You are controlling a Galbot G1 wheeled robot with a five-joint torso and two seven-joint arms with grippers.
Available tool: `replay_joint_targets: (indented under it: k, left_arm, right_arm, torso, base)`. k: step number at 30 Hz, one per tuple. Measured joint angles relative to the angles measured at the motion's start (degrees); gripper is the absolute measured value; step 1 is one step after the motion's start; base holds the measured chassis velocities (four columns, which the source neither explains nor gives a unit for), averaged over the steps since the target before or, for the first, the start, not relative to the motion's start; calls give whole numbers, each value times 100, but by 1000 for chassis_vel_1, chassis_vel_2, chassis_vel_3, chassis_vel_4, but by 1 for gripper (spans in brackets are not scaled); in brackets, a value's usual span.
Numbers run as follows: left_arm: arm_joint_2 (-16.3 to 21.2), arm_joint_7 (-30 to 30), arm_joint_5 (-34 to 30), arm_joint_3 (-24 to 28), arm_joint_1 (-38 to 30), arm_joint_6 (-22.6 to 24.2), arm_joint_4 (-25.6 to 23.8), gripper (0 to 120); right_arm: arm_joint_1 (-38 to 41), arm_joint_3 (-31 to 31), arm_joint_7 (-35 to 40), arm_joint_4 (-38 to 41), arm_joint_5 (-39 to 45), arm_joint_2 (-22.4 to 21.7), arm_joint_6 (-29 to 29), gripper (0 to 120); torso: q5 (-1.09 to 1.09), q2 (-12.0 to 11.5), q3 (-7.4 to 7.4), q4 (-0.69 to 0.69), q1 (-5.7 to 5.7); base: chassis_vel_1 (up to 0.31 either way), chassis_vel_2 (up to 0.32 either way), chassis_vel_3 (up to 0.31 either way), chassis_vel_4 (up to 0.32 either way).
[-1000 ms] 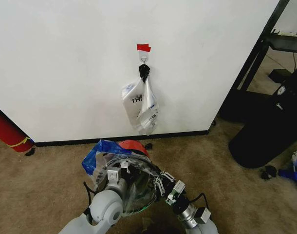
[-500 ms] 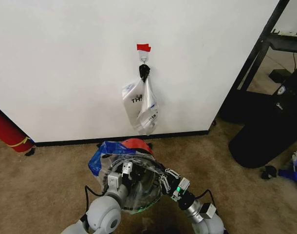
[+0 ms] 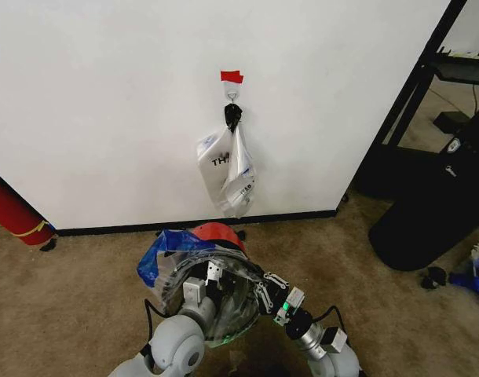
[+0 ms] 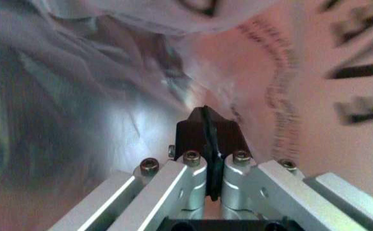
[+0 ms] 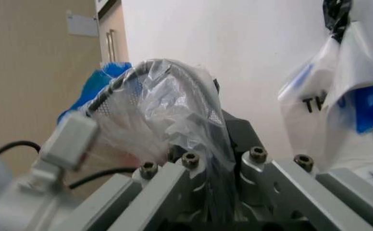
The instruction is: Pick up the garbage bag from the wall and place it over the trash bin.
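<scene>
Near the robot's base, both arms are working the bag [image 3: 184, 251] over the bin [image 3: 216, 294], which sits on the carpet just in front of the wall [image 3: 106, 102]. Left gripper [image 3: 202, 281] is down inside the bag mouth, black pads pressed together w/ a thin fold of film pinched between them in the left wrist view [image 4: 211, 144]. Right gripper [image 3: 272, 292] is at the bin's right rim, jaws closed on a bunch of clear plastic [image 5: 193, 144] w/ the wire rim [image 5: 142, 77] just beyond. Bag's blue patch [image 3: 157, 255] hangs off the left-rear rim, so that side looks draped; red base [image 3: 216, 233] shows behind. To do this well, I'd say: keep both pinches firm, spread the opening outward & down evenly so the film hooks past the rim all round, don't yank, since thin plastic tears & a light bin tips. Farther back, another white bag [image 3: 228, 169] hangs from the hook [image 3: 232, 96] under red tape [image 3: 232, 76].
</scene>
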Motion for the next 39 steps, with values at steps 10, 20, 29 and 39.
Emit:
replay_joint_targets:
  k: [10,20,29,39]
  left_arm:
    - [-14,-89,38,-31,-210,-178,291,0]
    - [207,6,79,-19,77,-214,-182,0]
    - [508,211,52,21,372,-117,-680,0]
    - [786,464,148,157,614,183,-1123,0]
  right_arm:
    - [-4,-49,-17,96,100,-29,-52,1]
    - [83,104,-34,-123,97,-14,2,1]
    - [199,377,-80,-366,94,-17,40,1]
    - [262,488,-126,-410,51,-16,55,1]
  torso:
    - [0,0,0,0,0]
    - [1,0,0,0,0]
    - [0,0,0,0,0]
    - [1,0,0,0,0]
  base:
    - [0,0,0,0]
    - [0,0,0,0]
    - [0,0,0,0]
    - [0,0,0,0]
